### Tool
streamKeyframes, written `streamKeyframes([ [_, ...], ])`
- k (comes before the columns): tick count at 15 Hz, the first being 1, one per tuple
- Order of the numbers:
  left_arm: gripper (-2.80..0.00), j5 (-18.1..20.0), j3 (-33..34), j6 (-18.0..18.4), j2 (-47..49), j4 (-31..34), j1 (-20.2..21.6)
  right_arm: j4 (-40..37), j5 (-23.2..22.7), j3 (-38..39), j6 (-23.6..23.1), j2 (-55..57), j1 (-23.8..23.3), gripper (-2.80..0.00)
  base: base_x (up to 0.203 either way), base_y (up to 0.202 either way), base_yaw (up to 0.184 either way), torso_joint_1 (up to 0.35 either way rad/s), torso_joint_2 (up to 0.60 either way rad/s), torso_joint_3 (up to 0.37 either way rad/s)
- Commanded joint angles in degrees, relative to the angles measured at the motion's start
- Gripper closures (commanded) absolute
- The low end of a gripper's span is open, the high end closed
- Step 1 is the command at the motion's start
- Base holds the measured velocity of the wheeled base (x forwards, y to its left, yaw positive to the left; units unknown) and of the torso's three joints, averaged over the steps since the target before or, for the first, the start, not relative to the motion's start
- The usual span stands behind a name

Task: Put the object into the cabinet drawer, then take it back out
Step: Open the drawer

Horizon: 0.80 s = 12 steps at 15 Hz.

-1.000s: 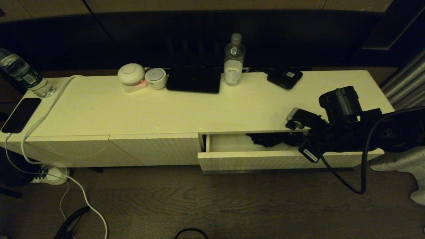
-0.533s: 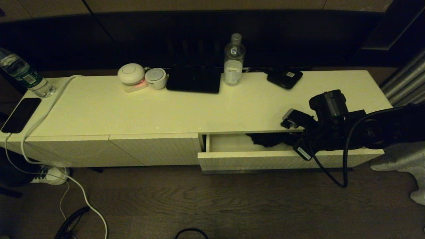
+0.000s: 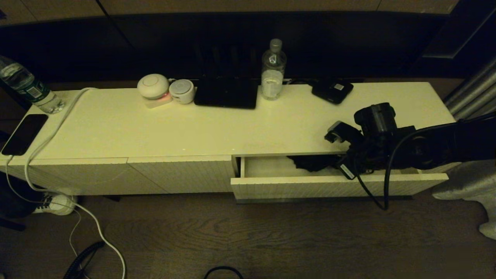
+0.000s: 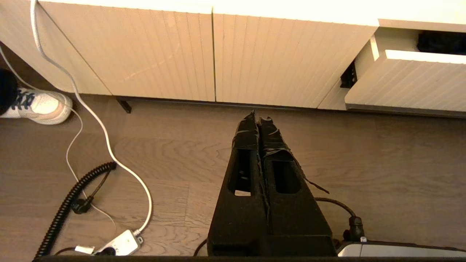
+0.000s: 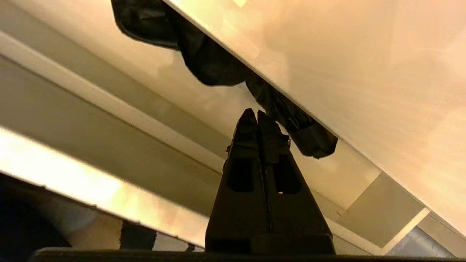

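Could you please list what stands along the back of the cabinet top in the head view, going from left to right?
Water bottle → round white device → small white speaker → black flat device → clear bottle → black labelled device.

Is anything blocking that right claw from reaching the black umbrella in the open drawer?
Nothing visible lies between them. The right claw, shut, is over the open drawer with its tips right beside the umbrella. The cabinet top overhangs the umbrella's back part, so only its front edge shows.

nothing here can be read; the labels on the water bottle (image 3: 29, 90) and the flat black device (image 3: 332, 91) are too small.
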<state>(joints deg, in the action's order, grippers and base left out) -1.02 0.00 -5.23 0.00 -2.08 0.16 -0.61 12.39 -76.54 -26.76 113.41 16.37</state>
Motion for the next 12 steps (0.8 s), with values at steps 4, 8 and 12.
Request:
streamKeyframes([
  [4, 0.00, 0.0, 0.0, 0.0, -0.1, 0.0, 0.0, 0.5, 0.2, 0.3, 1.1, 1.6, -0.1, 0.00, 0.000, 0.000, 0.000, 0.000, 0.00, 0.000],
  [8, 0.00, 0.0, 0.0, 0.0, -0.1, 0.0, 0.0, 0.6, 0.7, 1.8, 2.2, 1.3, 0.1, 0.00, 0.000, 0.000, 0.000, 0.000, 0.00, 0.000],
  [12, 0.00, 0.0, 0.0, 0.0, -0.1, 0.0, 0.0, 0.5, 0.9, 6.3, 2.3, -0.8, 0.2, 0.00, 0.000, 0.000, 0.000, 0.000, 0.00, 0.000],
])
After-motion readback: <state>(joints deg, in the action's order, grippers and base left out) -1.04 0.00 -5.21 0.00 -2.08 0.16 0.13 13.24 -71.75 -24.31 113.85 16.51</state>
